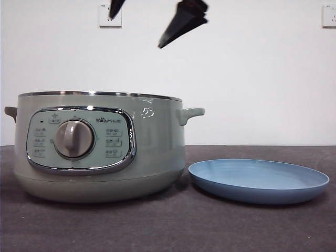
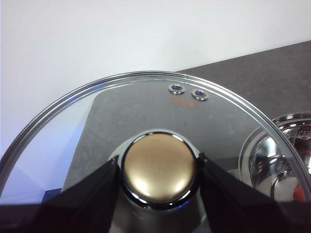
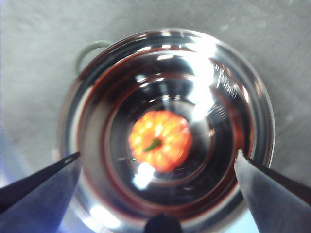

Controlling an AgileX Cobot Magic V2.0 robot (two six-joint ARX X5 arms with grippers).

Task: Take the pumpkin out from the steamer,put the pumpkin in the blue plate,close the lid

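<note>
The steamer [image 1: 100,152] stands at the left of the table with no lid on it. Its steel bowl [image 3: 165,48] fills the right wrist view. The orange pumpkin [image 3: 160,140] sits stem up in the middle of the bowl floor, hidden in the front view. My right gripper [image 3: 156,156] hovers open high over the bowl, touching nothing. A black fingertip [image 1: 181,26] shows above the steamer. My left gripper [image 2: 158,167] is shut on the knob of the glass lid [image 2: 146,107], held in the air beside the steamer. The blue plate [image 1: 258,181] lies empty to the steamer's right.
The dark grey table [image 1: 168,226] runs back to a white wall with two sockets [image 1: 109,16] [image 1: 329,16]. The steamer's side handle [image 1: 190,113] sticks out toward the plate. The table's edge shows through the lid in the left wrist view.
</note>
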